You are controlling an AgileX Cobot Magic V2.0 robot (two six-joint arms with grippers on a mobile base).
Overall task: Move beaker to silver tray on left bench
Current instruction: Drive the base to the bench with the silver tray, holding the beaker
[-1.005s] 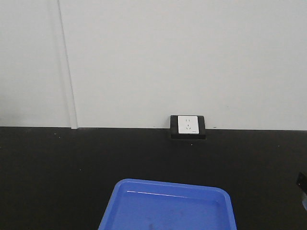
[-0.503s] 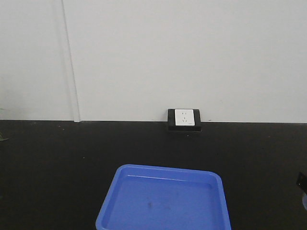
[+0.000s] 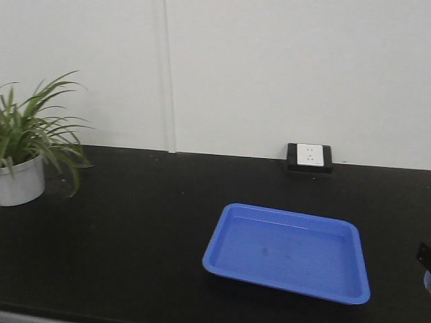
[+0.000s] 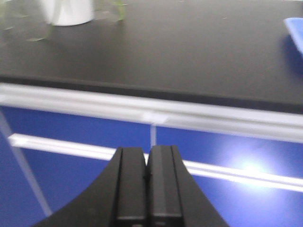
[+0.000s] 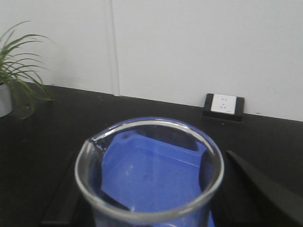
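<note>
- Facing a white wall, the front view shows a black bench (image 3: 135, 235) with a blue plastic tray (image 3: 286, 252) lying flat on it.
- A black-framed wall socket (image 3: 309, 155) sits just behind the tray's far edge, where the bench meets the wall.
- A potted plant (image 3: 27, 148) in a white pot stands well to the left of the tray.
- In the left wrist view, the left gripper (image 4: 147, 189) has its two dark fingers pressed together with nothing between them. It is held in front of the bench edge.
- Only a corner of the tray shows at the upper right of that view, with the plant's white pot far off at the upper left.
- In the right wrist view, the right gripper (image 5: 150, 208) grasps the beaker (image 5: 149, 175). Its dark fingers (image 5: 255, 189) flank the glass on both sides.
- The beaker is upright and appears empty, with its pouring lip toward the left. It is held short of the tray, whose blue shows through the glass.
</note>
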